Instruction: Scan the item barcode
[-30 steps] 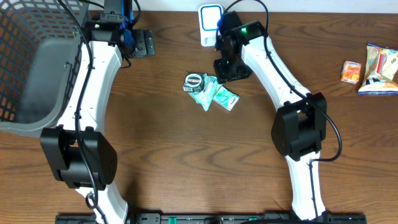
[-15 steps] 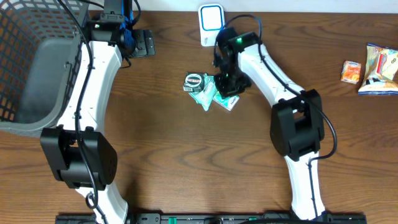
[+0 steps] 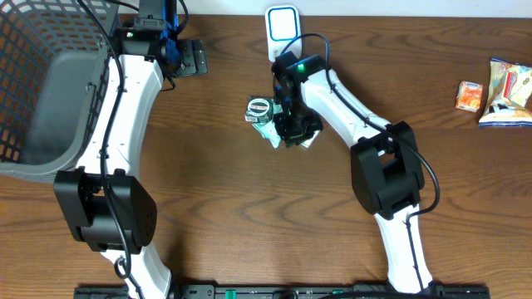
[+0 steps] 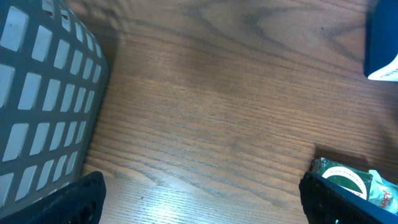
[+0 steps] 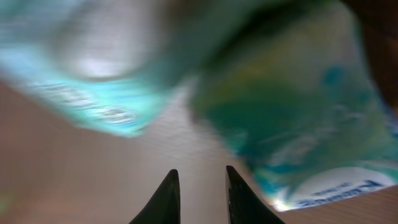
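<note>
Overhead: saw right pincer (image 3: 291, 129) down on the teal packets (image 3: 274, 131), mid-tabletop (image 3: 216, 208), near the white scanner (image 3: 283, 22) at the far edge. Jaws hidden under the wrist there.

Right wrist: caught both fingertips (image 5: 168, 193) close together, thin gap, blurred wood in it. Packets blurred, filling the top of frame just past the tips. Couldn't tell whether clamped on a packet or merely near-closed.

Overhead again: spotted a square dark-green box with a round white label (image 3: 260, 109) touching the packets on their basket side, beside the pincer.

Left wrist: showed left pincer (image 4: 200, 183) wide open, nothing in it, over bare wood. Picked up grey basket (image 4: 37, 93) wall at frame left, the square box at lower right, a blue-white scanner corner top right.

Only from overhead: placed the left arm at the far edge beside the basket, well apart from the packets, and snack packs (image 3: 499, 91) at the opposite end of the tabletop.
</note>
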